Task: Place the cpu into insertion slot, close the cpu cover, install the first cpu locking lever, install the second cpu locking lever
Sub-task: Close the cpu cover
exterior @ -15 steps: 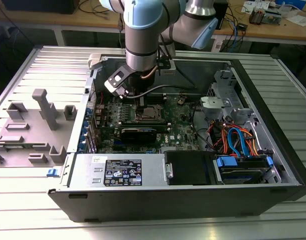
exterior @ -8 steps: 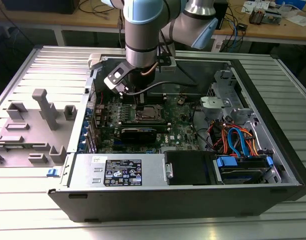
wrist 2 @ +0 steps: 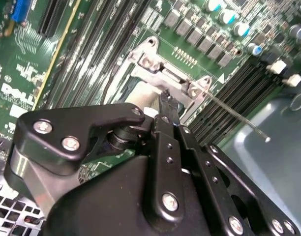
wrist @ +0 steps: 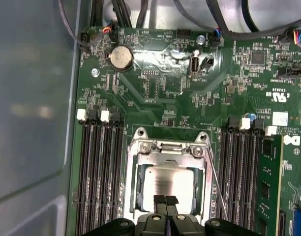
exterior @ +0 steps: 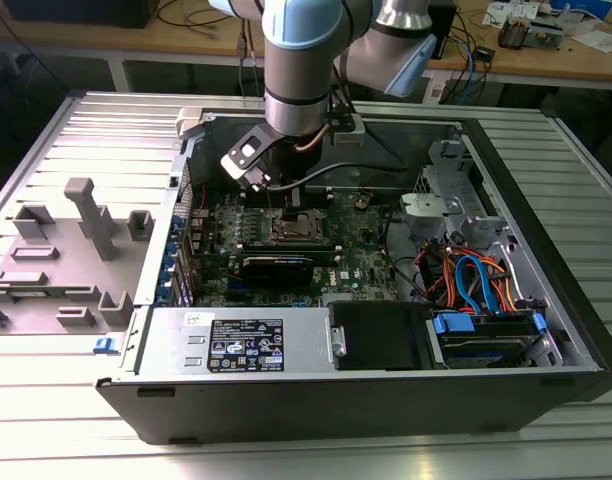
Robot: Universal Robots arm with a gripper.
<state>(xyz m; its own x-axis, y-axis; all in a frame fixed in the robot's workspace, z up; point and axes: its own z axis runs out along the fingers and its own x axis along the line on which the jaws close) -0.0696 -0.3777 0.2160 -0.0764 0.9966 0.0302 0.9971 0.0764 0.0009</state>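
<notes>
cpu [wrist: 167, 182]: seated flat in the slot [wrist: 139, 191], mid-board [wrist: 155, 88], between two banks of memory slots [wrist: 99, 172].
cover [wrist: 130, 187]: lying down around the cpu, whose silver top shows through the cut-out.
lever [wrist: 214, 179]: thin rod beside the slot, angled up off the board.
claw [wrist: 165, 200]: narrow, fingertips together, at one edge of the cpu.

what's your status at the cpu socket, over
Shut claw, tips just over the cpu. Cpu seated in the insertion slot, cpu cover down around it. One thin locking lever beside the slot looks raised.
</notes>
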